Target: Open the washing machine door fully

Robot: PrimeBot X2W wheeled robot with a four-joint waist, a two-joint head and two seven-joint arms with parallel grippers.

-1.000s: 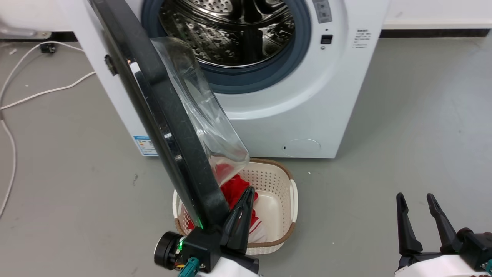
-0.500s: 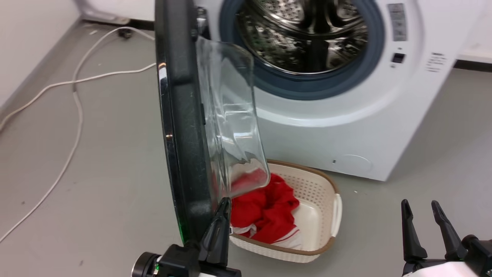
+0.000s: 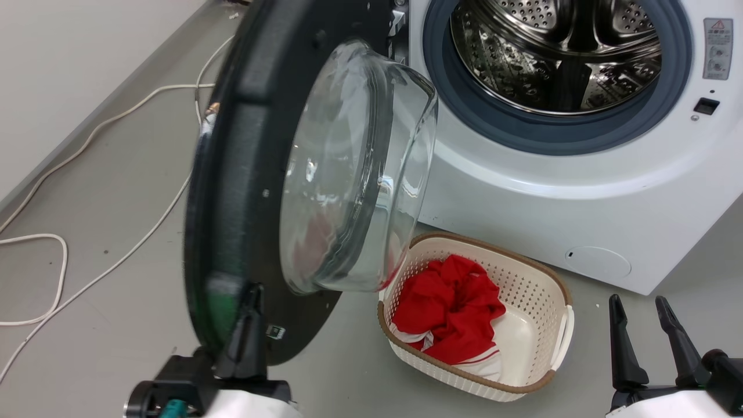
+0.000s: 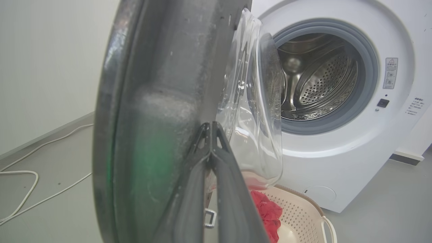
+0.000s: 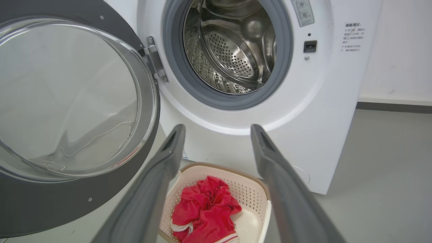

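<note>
Two dark fingers of the left gripper (image 4: 211,125) are lying pressed together with nothing between them, their tips leaning on the dark inner face of the washing machine door (image 4: 152,101) near its lower rim. Just right of those tips the door's clear glass bowl (image 4: 256,111) is bulging out, and beyond it a cream laundry basket (image 3: 560,293) is holding red cloth (image 3: 453,307). Farther ahead the washing machine (image 3: 522,191) is showing its steel drum (image 3: 557,52), with the door hanging wide off the opening. The push is probably going best low on the rim, following the arc around the hinge (image 5: 153,57) and avoiding the glass. The right gripper (image 3: 637,299) is idling, fingers apart, well to the right.
</note>
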